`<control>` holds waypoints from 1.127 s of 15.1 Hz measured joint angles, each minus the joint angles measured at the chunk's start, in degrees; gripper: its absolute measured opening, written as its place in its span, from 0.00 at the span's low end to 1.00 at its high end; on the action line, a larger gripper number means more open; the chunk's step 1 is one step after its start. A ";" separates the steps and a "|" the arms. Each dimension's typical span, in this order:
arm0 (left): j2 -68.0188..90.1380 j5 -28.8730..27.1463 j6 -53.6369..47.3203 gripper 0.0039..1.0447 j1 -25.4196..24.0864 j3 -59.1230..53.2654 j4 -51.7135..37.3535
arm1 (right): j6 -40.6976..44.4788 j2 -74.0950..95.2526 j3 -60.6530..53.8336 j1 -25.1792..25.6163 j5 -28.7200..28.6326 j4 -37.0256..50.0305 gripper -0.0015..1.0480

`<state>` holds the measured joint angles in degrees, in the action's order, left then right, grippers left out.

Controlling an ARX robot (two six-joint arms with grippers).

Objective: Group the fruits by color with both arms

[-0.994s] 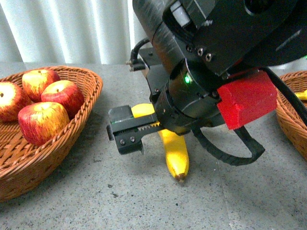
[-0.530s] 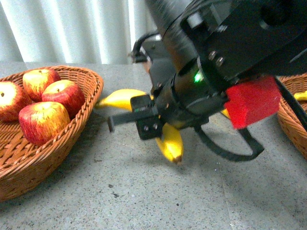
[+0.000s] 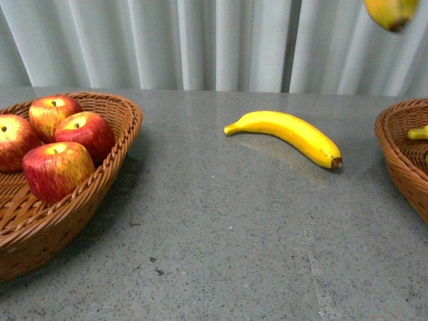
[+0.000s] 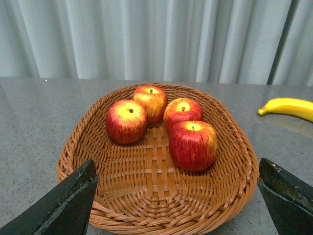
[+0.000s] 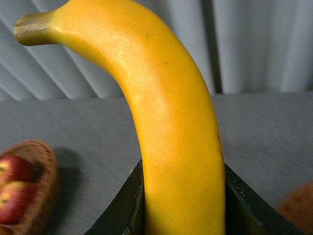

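My right gripper point(image 5: 183, 208) pinches a banana point(image 5: 166, 122), holding it high over the table point(image 3: 221, 227). My left gripper point(image 4: 176, 205) hangs before the basket point(image 4: 78, 147) of apples point(image 4: 190, 144), fingers spread wide.

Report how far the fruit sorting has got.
Done: four apples sit in the left basket, and a banana end shows in the right basket. In hand: the right gripper holds a banana in the air. Left: another banana lies on the table; the left gripper is open, empty.

Grey table point(image 3: 221, 254): L basket point(image 3: 114, 170), R basket point(image 3: 396, 157), 1 banana point(image 3: 287, 130).
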<state>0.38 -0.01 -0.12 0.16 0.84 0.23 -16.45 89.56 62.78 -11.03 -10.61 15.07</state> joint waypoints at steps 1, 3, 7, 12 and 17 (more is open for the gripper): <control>0.00 0.00 0.00 0.94 0.00 0.00 0.00 | 1.42 0.00 -2.03 3.72 -0.79 -1.64 0.31; 0.00 0.00 0.00 0.94 0.00 0.00 0.00 | 6.58 -0.42 -4.59 12.02 -1.86 -5.97 0.31; 0.00 0.02 0.00 0.94 0.00 0.00 0.00 | 13.09 -2.69 -6.71 23.91 -4.68 -7.58 0.31; 0.00 0.00 0.00 0.94 0.00 0.00 -0.02 | 15.32 -2.80 -6.71 23.08 -5.46 -9.57 0.31; 0.00 0.00 0.00 0.94 0.00 0.00 0.00 | 26.69 -2.67 -6.69 29.33 -7.63 -22.34 0.38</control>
<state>0.38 -0.01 -0.12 0.16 0.84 0.23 10.24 86.89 56.10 18.31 -18.24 -7.27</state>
